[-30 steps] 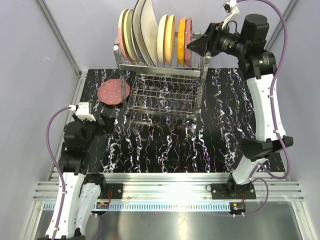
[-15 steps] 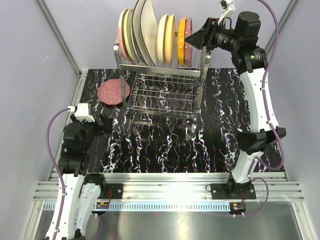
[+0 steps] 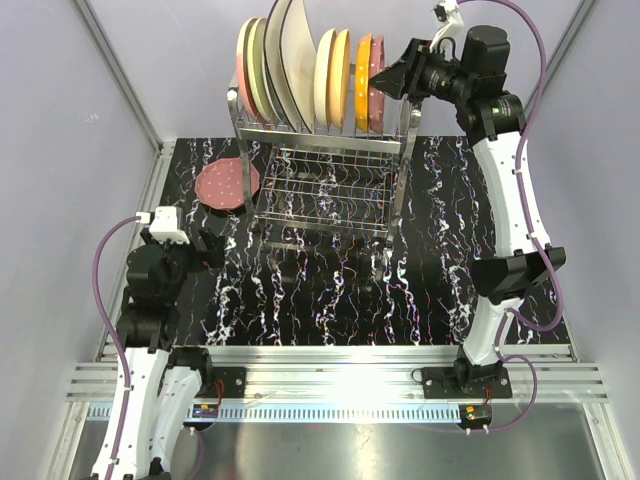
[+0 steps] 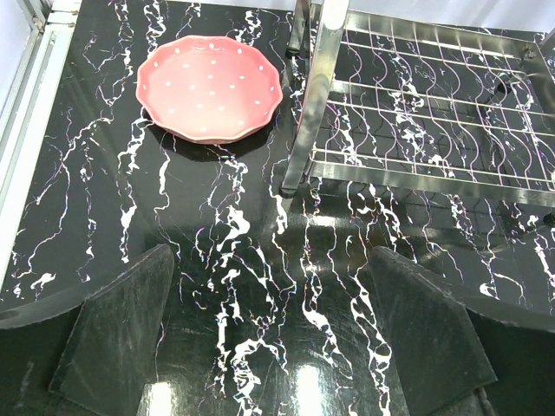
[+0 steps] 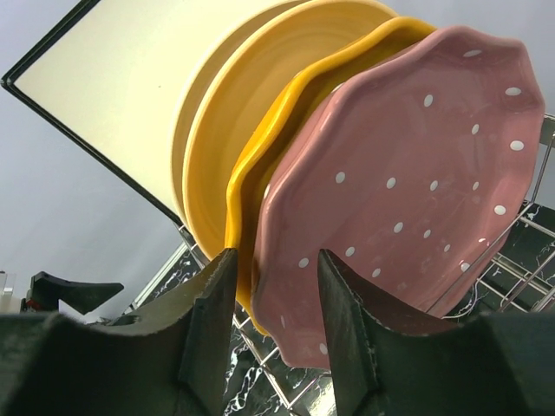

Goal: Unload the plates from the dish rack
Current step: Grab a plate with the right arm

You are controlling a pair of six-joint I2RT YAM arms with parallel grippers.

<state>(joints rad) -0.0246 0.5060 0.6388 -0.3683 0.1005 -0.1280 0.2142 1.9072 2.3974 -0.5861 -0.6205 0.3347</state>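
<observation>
The dish rack stands at the back of the table with several plates upright on its top tier. The rightmost is a speckled maroon-pink plate, with an orange plate just left of it. My right gripper is up at that end, its jaws astride the pink plate's rim with small gaps on both sides. Another speckled pink plate lies flat on the table left of the rack. My left gripper hovers wide open over bare table, holding nothing.
Further left in the rack stand cream round plates, a large cream square plate and pink-and-cream plates. A chrome rack post stands just right of the flat plate. Grey walls close in the back and sides.
My right arm has moved only slightly at the rack's right end, and its jaws have narrowed around the pink plate's rim. The left arm has stayed put.
</observation>
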